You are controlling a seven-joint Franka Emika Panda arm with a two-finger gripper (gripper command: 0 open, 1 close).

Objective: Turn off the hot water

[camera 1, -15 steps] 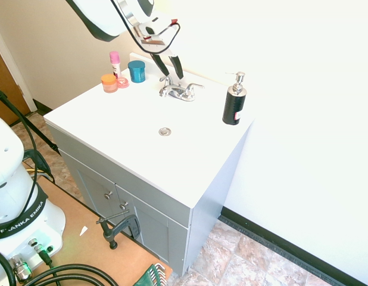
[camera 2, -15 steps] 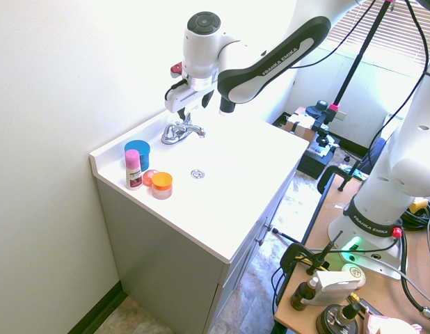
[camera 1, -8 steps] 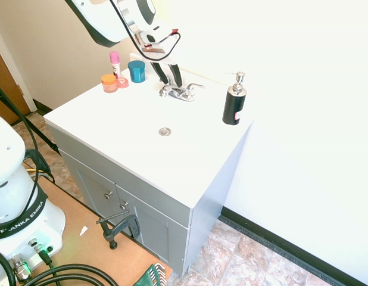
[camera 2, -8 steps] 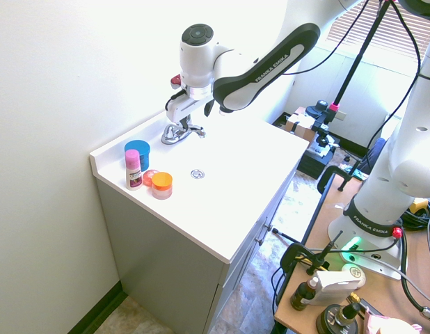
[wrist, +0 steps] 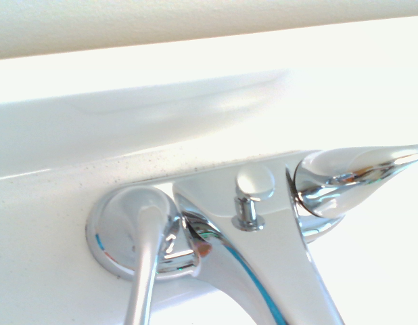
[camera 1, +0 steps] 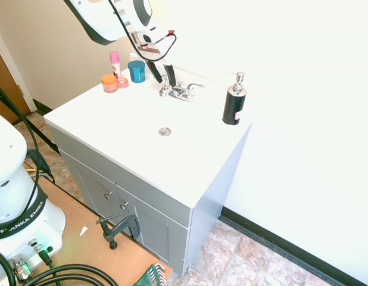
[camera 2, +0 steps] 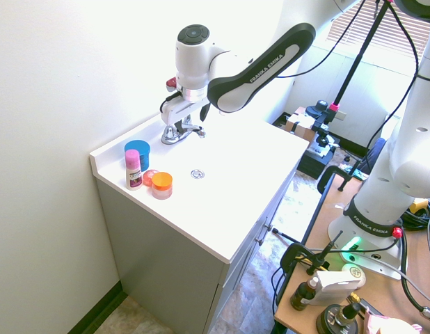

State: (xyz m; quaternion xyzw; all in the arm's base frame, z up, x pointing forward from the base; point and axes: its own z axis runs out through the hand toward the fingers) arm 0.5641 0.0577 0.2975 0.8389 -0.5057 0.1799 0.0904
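Black two-finger pincer (camera 1: 165, 82) right over the faucet, fingers apart!

And here it is, pointing down at a slight tilt, its fingertips around or just beside the small shiny chrome left lever (wrist: 149, 250), the hot-water one; contact I cannot tell. The white Franka arm (camera 2: 260, 73) reaches in high over the white rectangular sink counter (camera 1: 133, 128), its forearm sloping down to an upright wrist. That lever sits on the left wing of the chrome two-handle faucet (wrist: 266, 237), as seen from the front, with the matching chrome right lever (wrist: 358, 169) across the spout. Further out, a blue round tub (camera 1: 137, 71), a pink-capped bottle (camera 1: 116, 65) and an orange-lidded jar (camera 1: 109, 83) stand to one side, a black cylindrical soap pump bottle (camera 1: 234, 106) to the other.
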